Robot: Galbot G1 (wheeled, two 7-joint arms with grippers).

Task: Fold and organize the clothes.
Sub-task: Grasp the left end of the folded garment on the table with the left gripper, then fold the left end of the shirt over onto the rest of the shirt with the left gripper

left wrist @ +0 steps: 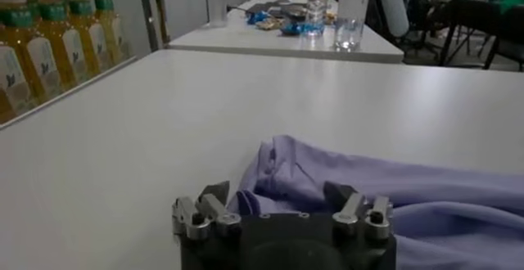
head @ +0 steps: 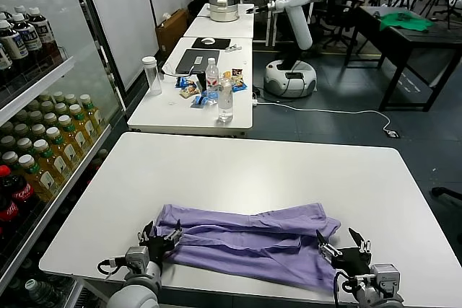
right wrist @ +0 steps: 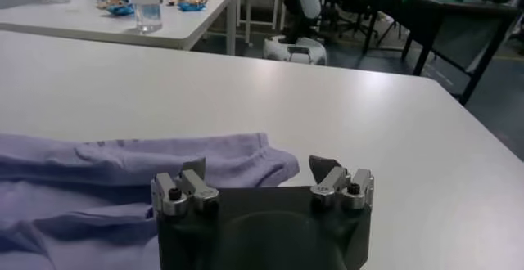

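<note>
- One lavender T-shirt [head: 253, 238] lies folded lengthwise, rumpled, on the white surface [head: 238, 171].
- Left pincer [head: 160, 234] and right pincer [head: 343, 243] sit spread apart at its ends.

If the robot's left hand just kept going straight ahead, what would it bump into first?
Probably the purple T-shirt. The left hand is open and points across the table, with the shirt's bunched edge lying right at its fingertips. Depth is hard to judge, but nothing else sits nearer.
</note>
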